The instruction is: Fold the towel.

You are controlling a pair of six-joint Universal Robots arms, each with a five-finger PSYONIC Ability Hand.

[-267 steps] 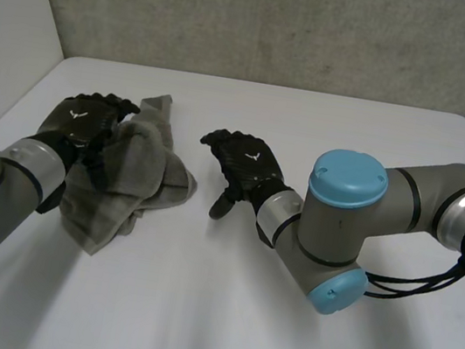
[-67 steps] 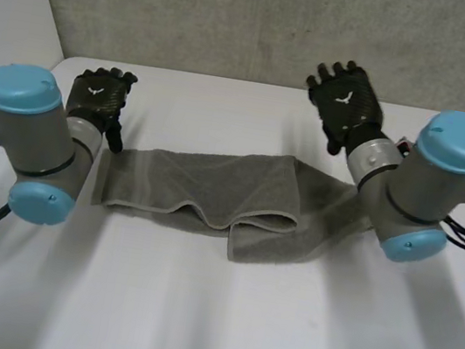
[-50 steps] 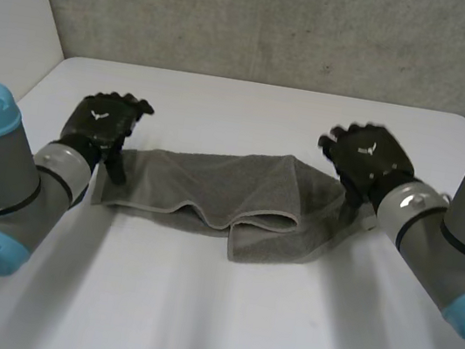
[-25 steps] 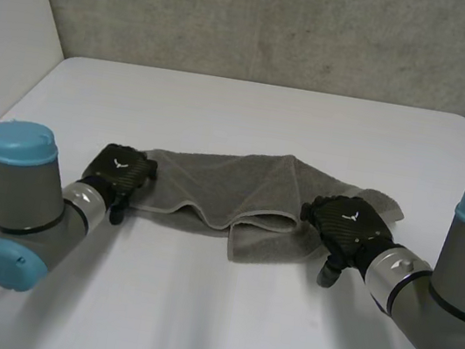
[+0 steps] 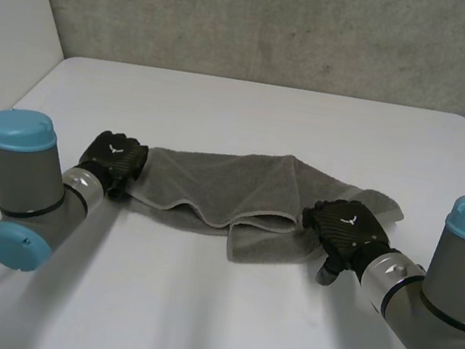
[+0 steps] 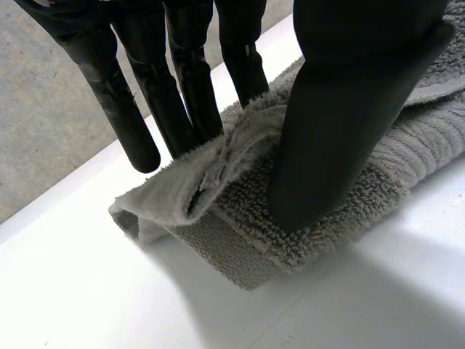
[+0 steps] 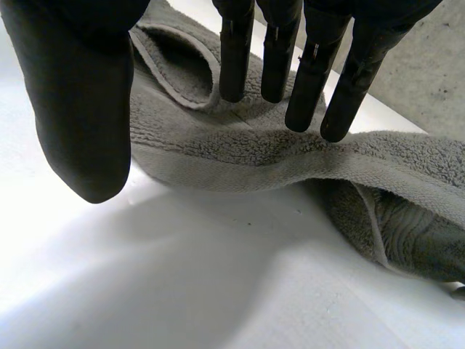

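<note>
A grey towel (image 5: 222,186) lies stretched sideways on the white table (image 5: 219,314), its near edge rumpled and folded under in the middle. My left hand (image 5: 113,160) is at the towel's left end. There its thumb (image 6: 341,109) presses the towel (image 6: 240,225) while the fingers (image 6: 182,80) stand behind a raised ridge of cloth, pinching it. My right hand (image 5: 346,231) rests on the right end. Its straight fingers (image 7: 305,65) touch the towel (image 7: 240,156), and its thumb (image 7: 80,94) hangs over bare table beside the edge.
A grey concrete wall (image 5: 283,23) runs behind the table's far edge, and a white wall (image 5: 11,7) stands at the left. Bare tabletop lies in front of the towel and behind it.
Both hands have dropped onto the towel's two ends. The left hand's fingers and thumb have closed on the left end, bunching it.
</note>
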